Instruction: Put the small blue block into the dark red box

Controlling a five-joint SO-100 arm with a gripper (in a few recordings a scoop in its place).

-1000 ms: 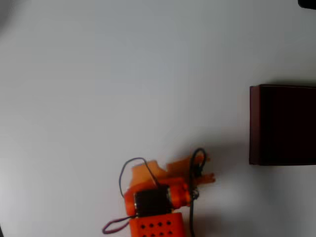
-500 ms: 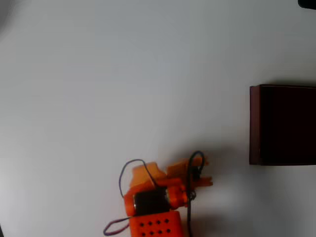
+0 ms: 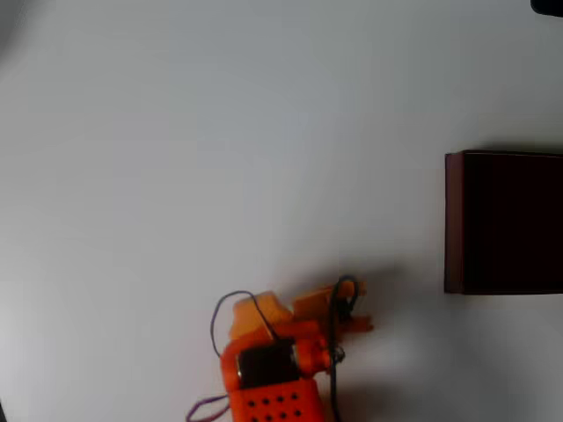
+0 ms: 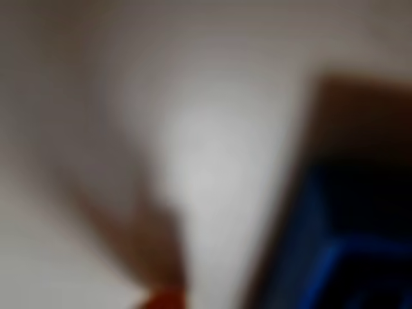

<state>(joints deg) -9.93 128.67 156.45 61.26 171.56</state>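
In the overhead view the orange gripper [image 3: 354, 309] is low in the picture, left of and a little below the dark red box [image 3: 453, 220], with a stretch of table between them. The box stands at the right edge, its dark inside showing. The wrist view is heavily blurred. A small blue block [image 4: 341, 257] looms close at the lower right, apparently held in the jaws. An orange fingertip [image 4: 164, 300] peeks in at the bottom. A dark reddish shape above the block is probably the box [image 4: 351, 106].
A white table [image 3: 220, 158] spreads wide to the left and above the arm. The arm's orange body and black motor [image 3: 264, 374] sit at the bottom edge with loose wires. A dark object [image 3: 547, 5] cuts the top right corner.
In the overhead view the arm and gripper have lowered slightly toward the table. The box has not moved.
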